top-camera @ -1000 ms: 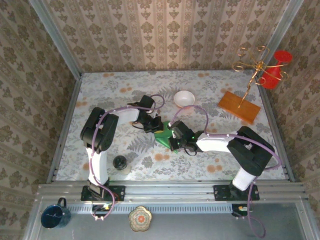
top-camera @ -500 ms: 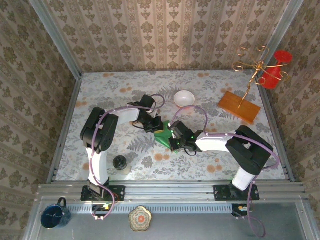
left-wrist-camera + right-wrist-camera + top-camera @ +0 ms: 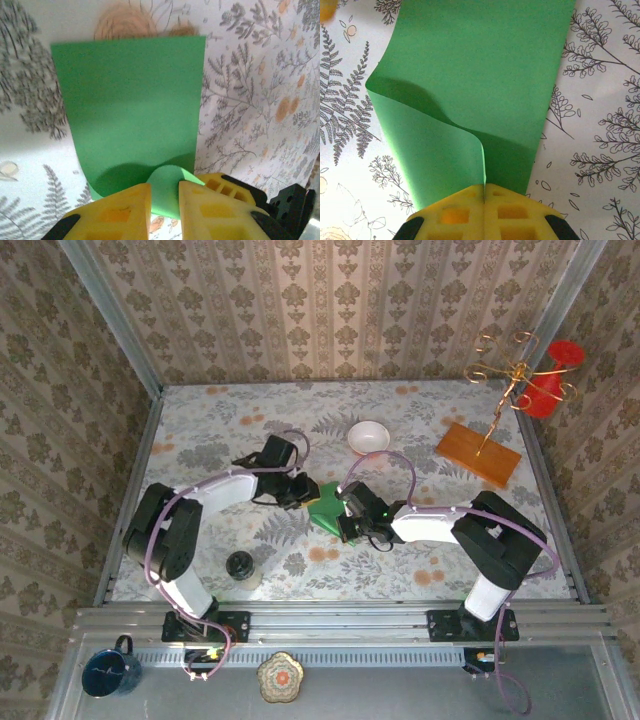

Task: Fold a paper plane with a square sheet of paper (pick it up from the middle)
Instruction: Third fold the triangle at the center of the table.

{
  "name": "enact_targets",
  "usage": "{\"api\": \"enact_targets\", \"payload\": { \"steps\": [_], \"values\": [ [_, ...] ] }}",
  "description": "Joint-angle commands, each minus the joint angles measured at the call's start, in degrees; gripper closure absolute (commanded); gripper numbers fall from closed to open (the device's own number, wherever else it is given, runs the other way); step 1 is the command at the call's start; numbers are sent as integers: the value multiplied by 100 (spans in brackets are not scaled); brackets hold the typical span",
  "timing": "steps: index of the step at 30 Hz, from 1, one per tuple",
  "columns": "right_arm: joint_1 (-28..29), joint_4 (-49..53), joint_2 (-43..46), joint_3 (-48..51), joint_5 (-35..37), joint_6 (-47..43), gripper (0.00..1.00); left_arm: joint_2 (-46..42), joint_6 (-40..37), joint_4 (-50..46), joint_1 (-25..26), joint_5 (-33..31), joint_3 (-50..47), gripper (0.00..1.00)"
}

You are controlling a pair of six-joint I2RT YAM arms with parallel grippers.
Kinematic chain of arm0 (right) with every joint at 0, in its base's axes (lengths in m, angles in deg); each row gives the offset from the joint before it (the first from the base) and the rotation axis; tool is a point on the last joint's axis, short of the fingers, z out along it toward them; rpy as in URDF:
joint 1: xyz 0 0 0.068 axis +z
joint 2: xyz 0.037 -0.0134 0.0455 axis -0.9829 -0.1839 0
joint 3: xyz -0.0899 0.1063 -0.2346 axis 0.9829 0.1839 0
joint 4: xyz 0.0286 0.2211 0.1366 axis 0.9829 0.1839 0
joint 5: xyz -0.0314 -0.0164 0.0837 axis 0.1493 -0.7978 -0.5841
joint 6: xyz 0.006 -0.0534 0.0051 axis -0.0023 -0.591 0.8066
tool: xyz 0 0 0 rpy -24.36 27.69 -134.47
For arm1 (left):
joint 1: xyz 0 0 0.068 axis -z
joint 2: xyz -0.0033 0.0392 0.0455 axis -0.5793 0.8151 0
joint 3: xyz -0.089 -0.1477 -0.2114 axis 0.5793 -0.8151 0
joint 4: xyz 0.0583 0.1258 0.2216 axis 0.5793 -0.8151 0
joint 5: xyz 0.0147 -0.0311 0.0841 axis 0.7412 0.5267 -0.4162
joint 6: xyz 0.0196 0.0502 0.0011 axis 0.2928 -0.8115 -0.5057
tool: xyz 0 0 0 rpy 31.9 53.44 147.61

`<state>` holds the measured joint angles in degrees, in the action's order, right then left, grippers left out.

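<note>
The thin bright-green square sheet of paper [image 3: 324, 508] lies mid-way across the floral-patterned table [image 3: 200, 440], between the 2 grippers. Over the last second the left arm [image 3: 215, 485] has swung its elbow outward. The left gripper [image 3: 165, 190] has parted its yellow fingers to a narrow gap (a loose curl of paper sits there, unpinched). The right gripper [image 3: 484, 189] is clamped tight on the sheet's raised fold. The left looks to be letting go, leaving 1 grip to hold the crease.

We find bare floral desk [image 3: 190, 425] at left; the bright-green square sheet of paper [image 3: 322, 510] fills the centre, a white bowl [image 3: 368, 436] behind it, an orange-brown wooden board [image 3: 478, 453] back right.
</note>
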<state>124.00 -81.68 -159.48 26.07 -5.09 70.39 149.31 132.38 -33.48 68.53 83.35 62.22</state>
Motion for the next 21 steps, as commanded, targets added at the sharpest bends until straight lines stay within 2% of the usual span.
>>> {"api": "enact_targets", "payload": {
  "steps": [1,4,11,21],
  "values": [
    [-24,235,-116,-76,-69,137,98,-183,973,657,192,-18,-391,76],
    [-29,196,-123,-74,-84,151,98,-196,1343,937,335,-77,-548,77],
    [-38,169,-140,-93,-106,148,98,-40,1794,930,621,-446,-591,85],
    [-56,132,-127,-75,-110,166,98,265,2075,1122,763,-515,-539,91]
  ]
}}
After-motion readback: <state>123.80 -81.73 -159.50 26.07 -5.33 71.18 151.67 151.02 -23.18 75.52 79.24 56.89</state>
